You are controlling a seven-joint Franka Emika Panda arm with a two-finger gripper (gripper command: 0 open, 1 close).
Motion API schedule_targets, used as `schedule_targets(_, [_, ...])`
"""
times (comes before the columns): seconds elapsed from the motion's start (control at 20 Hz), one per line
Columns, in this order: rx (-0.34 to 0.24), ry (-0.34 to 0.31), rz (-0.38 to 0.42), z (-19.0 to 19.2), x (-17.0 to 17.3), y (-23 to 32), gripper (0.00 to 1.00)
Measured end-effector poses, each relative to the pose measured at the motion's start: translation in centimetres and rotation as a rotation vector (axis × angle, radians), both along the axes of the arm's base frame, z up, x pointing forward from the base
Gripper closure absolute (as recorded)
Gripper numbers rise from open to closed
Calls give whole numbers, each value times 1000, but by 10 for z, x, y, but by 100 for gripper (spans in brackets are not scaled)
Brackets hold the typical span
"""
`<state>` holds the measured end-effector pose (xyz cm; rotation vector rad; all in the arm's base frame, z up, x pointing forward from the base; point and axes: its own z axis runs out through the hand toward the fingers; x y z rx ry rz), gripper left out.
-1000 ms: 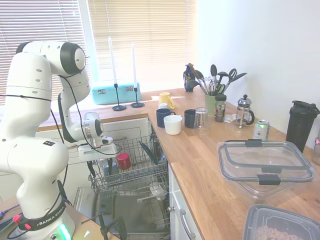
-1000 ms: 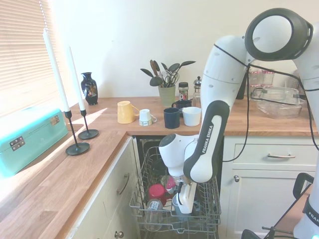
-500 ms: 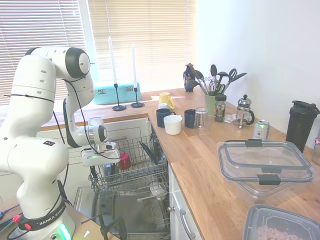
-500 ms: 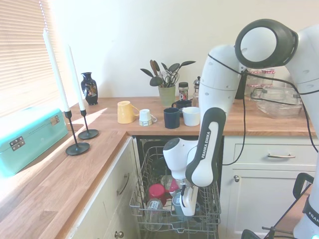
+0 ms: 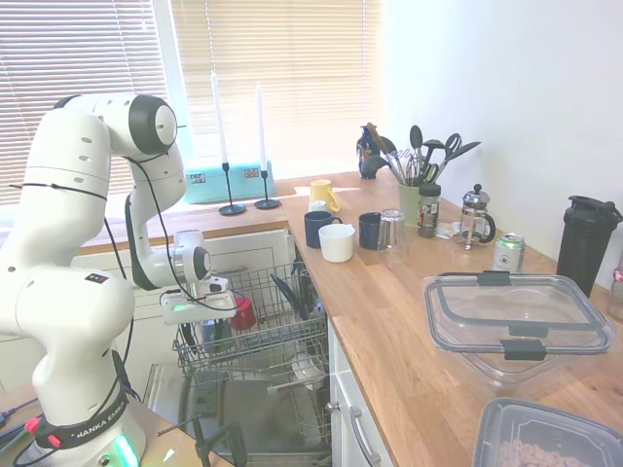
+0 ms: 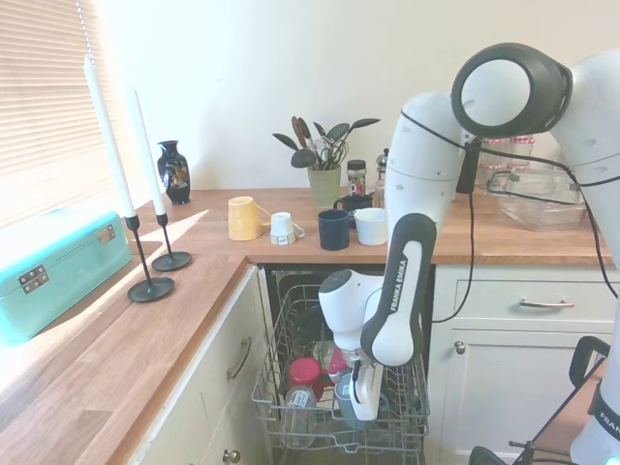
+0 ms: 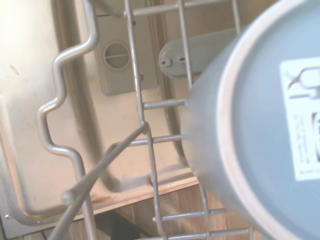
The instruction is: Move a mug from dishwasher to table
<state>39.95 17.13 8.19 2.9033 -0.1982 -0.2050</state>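
The grey-blue mug (image 6: 341, 389) stands upside down in the dishwasher's wire rack (image 6: 291, 412), next to a shiny red mug (image 6: 305, 373). In the wrist view the mug (image 7: 260, 130) fills the right side, its base with a white label facing the camera, rack wires (image 7: 150, 150) beside it. My gripper (image 6: 362, 405) reaches down into the rack right at the mug; from the other side the gripper (image 5: 200, 326) hangs over the rack's (image 5: 263, 336) near-left part, with a bluish bit of the mug (image 5: 207, 333) below it. The wooden table (image 5: 389, 311) runs along the right.
On the table stand two navy mugs (image 5: 316, 228), a white mug (image 5: 337, 242), a yellow mug (image 5: 322, 191), a utensil pot (image 5: 409, 199), a French press (image 5: 476, 216) and clear plastic boxes (image 5: 516, 321). The dishwasher door (image 5: 253, 418) lies dropped open under the rack.
The arm has lowered and shifted a little, bringing the gripper down into the rack beside the red mug and onto the grey-blue mug. The mugs have not moved.
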Motion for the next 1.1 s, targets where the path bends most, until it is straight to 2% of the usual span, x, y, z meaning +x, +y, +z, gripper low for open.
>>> schedule_targets(1.1, [-17, -24, -16, 0, 3, -4, 100])
